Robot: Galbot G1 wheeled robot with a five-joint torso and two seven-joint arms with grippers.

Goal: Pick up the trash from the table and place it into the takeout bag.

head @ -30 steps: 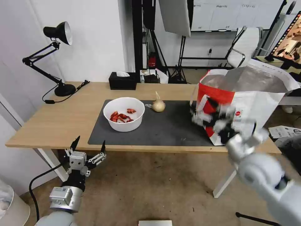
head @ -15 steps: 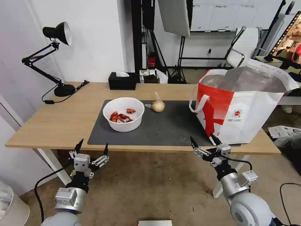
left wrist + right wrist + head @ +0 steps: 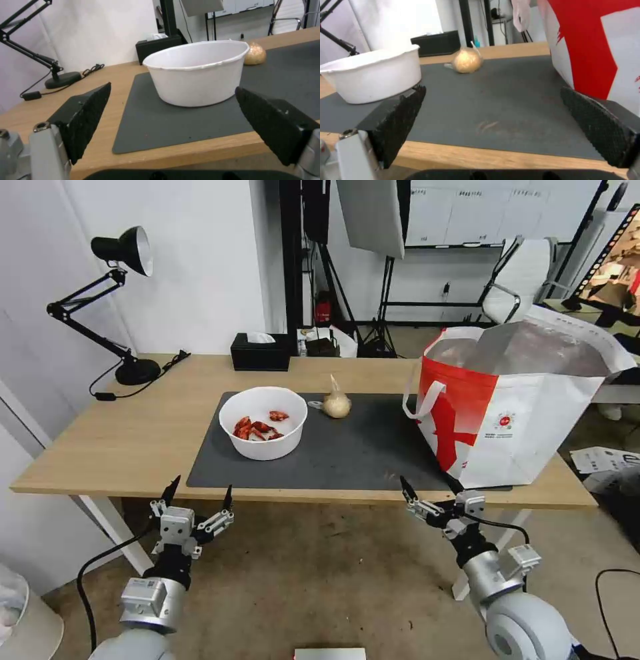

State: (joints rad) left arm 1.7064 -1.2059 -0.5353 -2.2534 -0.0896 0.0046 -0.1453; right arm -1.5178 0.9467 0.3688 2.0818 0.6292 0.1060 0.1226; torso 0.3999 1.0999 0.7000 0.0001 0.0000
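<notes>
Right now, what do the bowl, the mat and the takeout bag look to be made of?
White bowl: likely thin disposable plastic, going by its smooth matte wall and thin rolled rim.
Dark grey mat: probably felt or rubber; flat, dull, no glare.
Takeout bag: seemingly coated woven or non-woven fabric, printed red and white, with a creased silver lining that looks like foil.

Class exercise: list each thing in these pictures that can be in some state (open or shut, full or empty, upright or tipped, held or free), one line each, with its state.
left gripper: open, empty, in front of the table's near edge.
right gripper: open, empty, at the near edge by the bag.
white bowl: upright on the dark mat, red shells inside, free.
knotted clear bag: tied shut, on the mat, free.
takeout bag: upright, mouth open.
black tissue box: a tissue sticking out.
desk lamp: whether lit, cannot tell.
</notes>
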